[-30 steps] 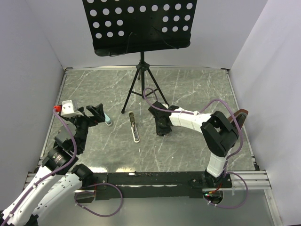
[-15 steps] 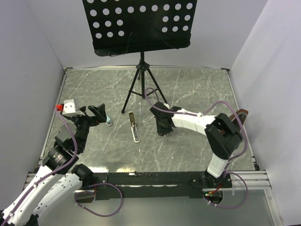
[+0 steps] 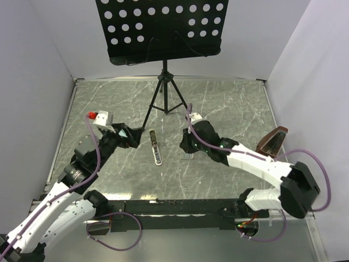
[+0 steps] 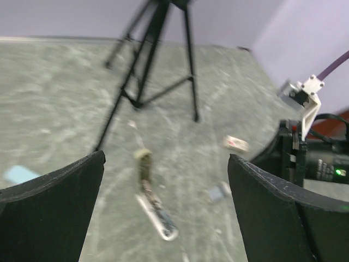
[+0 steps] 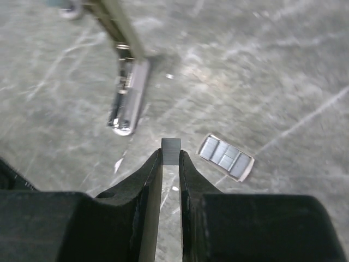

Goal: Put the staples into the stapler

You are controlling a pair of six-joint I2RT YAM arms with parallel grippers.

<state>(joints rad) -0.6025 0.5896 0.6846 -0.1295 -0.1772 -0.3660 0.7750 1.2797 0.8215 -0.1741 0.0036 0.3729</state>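
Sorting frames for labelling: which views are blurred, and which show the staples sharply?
Left wrist view: motion-blurred throughout, the stapler smeared. Right wrist view: crisp on the staple strip in the right claw and the staple box. Top view: sharp, evenly lit.

Robot lab test cell. Plain white partition walls (image 3: 35, 82) box in a grey marble-pattern worktop (image 3: 234, 103). Left arm (image 3: 60, 191) and right arm (image 3: 256, 164) are bolted to a metal base rail (image 3: 297, 206). A black perforated music stand (image 3: 163, 27) stands at the back.

A black perforated music stand (image 3: 163, 30) rises on its tripod at the far middle of the grey marbled table (image 3: 229, 103), while a brown wedge-shaped object (image 3: 274, 141) sits by the right edge.
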